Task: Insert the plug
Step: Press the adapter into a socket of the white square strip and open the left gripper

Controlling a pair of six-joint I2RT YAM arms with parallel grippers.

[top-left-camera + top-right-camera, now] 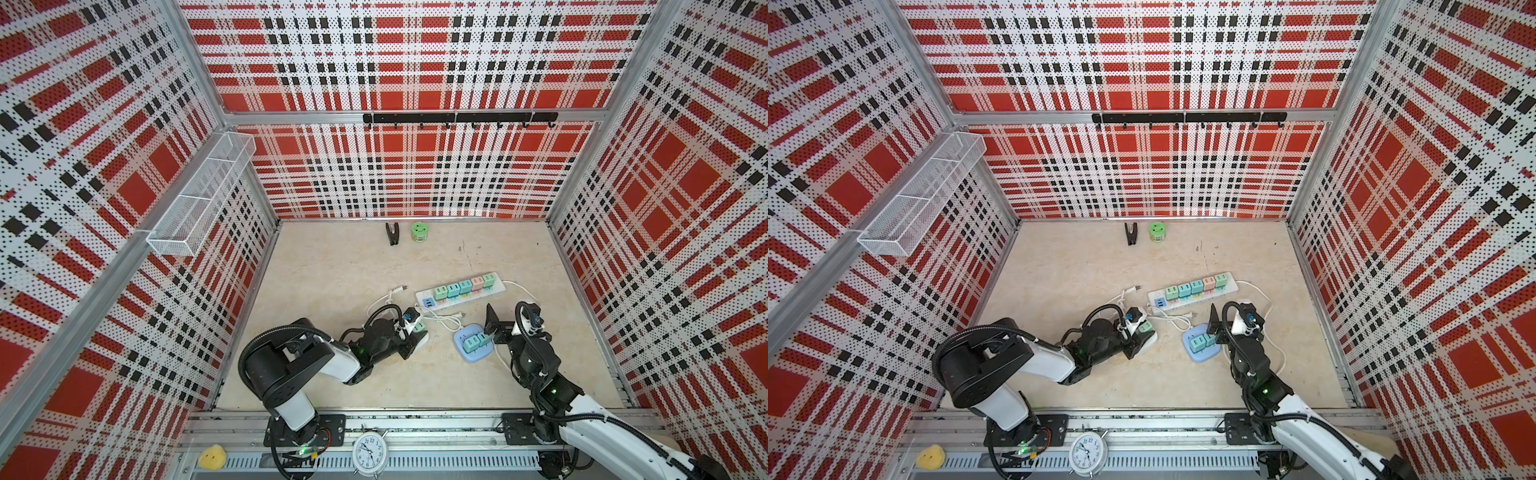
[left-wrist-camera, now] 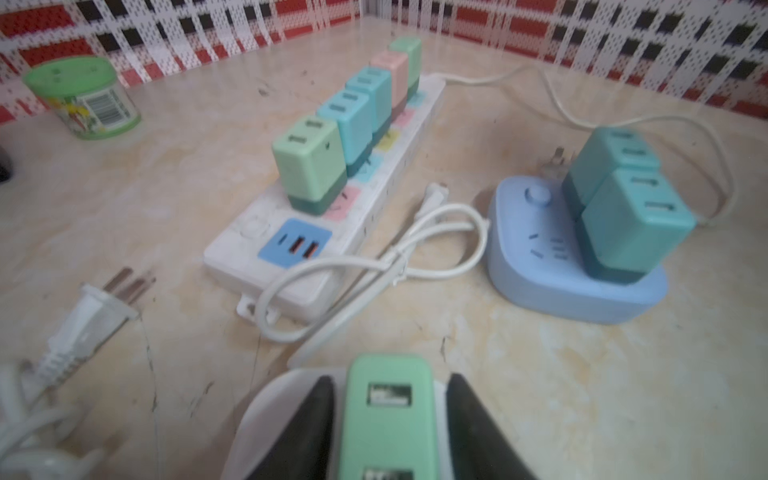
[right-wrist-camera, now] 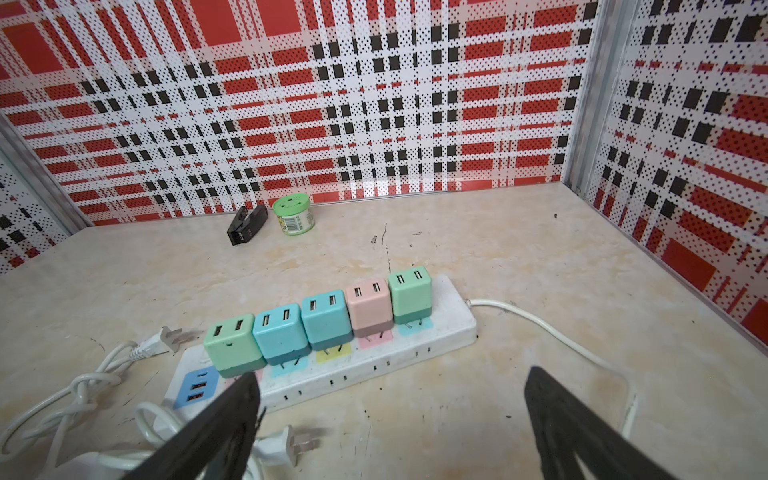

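The plug (image 2: 388,415) is a mint-green block with two USB slots. It stands on a rounded white socket base (image 2: 266,415), and its prongs are hidden. My left gripper (image 2: 390,379) straddles the plug, its black fingers (image 2: 316,419) open, with a thin gap on each side. In both top views the plug (image 1: 419,326) (image 1: 1145,327) sits at the tip of the left gripper (image 1: 411,332). My right gripper (image 3: 392,374) is wide open and holds nothing. It hovers by the blue socket hub (image 1: 469,355), short of the white power strip (image 3: 449,328).
Several coloured adapters fill the power strip (image 1: 494,286). Two teal adapters stand on the blue hub (image 2: 540,282). Loose white plugs (image 2: 95,307) (image 3: 286,449) and looped cables (image 2: 374,266) lie between the arms. A green tub (image 1: 420,231) and a black clip (image 1: 391,233) stand by the back wall.
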